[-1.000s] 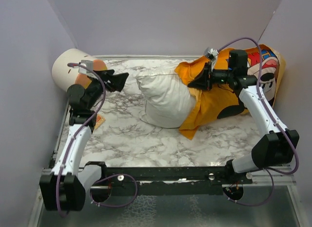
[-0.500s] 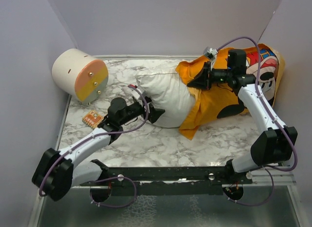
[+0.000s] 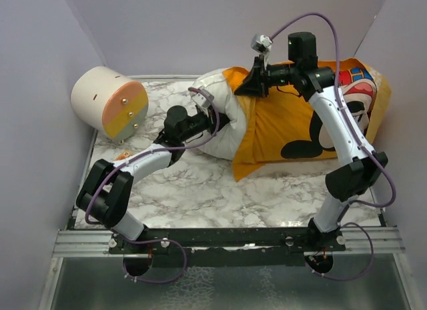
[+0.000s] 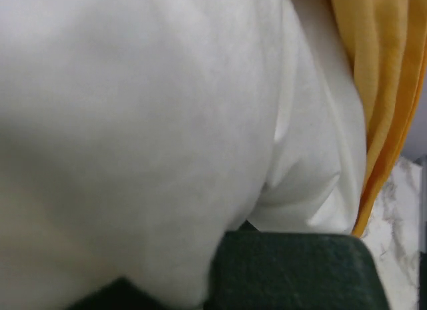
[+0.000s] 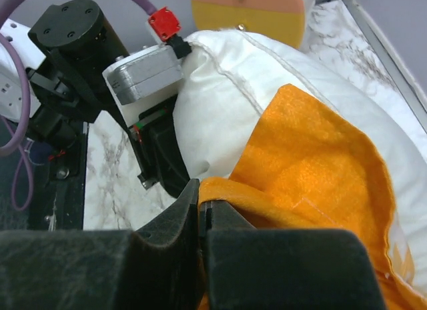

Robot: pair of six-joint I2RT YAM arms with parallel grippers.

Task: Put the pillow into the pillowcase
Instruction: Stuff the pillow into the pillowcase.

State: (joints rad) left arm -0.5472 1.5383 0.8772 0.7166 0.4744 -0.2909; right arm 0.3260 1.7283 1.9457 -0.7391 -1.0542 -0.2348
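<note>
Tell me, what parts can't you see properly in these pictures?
- Left gripper, top view: its fingertips are buried in the pillow. The left wrist view is a white blur, so open or shut is unclear.
- Pillow's far end, every view: the pillowcase covers it, so its depth inside is hidden.
- Small orange thing on the table, top view: the left arm hides most of it.
</note>
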